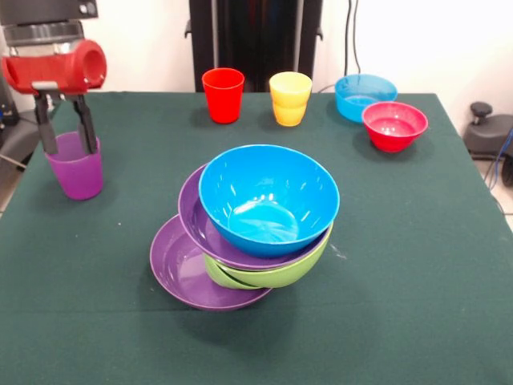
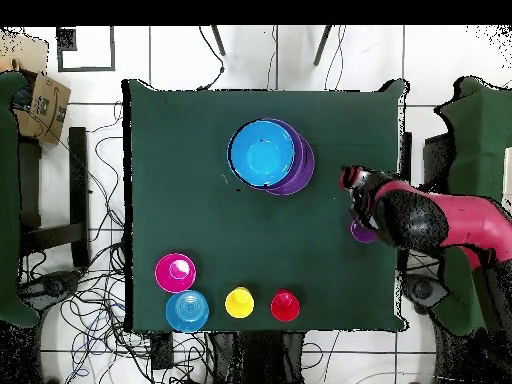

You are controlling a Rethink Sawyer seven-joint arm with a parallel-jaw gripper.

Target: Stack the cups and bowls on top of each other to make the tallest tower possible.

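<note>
I see the gripper [image 1: 66, 147] at one desk edge, its two dark fingers [image 1: 85, 124] open above the translucent purple plastic cup [image 1: 75, 171]. I read it as not clamped on that cup; the cup stands upright on the green cloth-covered desk [image 1: 417, 265].

In the overhead view the red and black arm [image 2: 440, 222] covers most of the cup; only a purple sliver [image 2: 360, 232] shows beside it.

Well away from the gripper, toward mid-desk, sits the tower [image 1: 244, 233]: a large purple plastic bowl [image 1: 180, 269] at the bottom, a lime green bowl [image 1: 268, 275] tilted on it, a second purple bowl [image 1: 200, 220] above, and a large glossy blue bowl [image 1: 268, 196] on top, leaning. Layers are offset, not nested squarely.

Along the desk's far side from the tower, level with the gripper and beyond it:
- red plastic cup [image 1: 223, 95], upright
- yellow-orange cup [image 1: 290, 98], just beside the red
- small light blue bowl [image 1: 365, 96]
- small red bowl [image 1: 393, 125], touching or nearly touching the light blue one.
</note>
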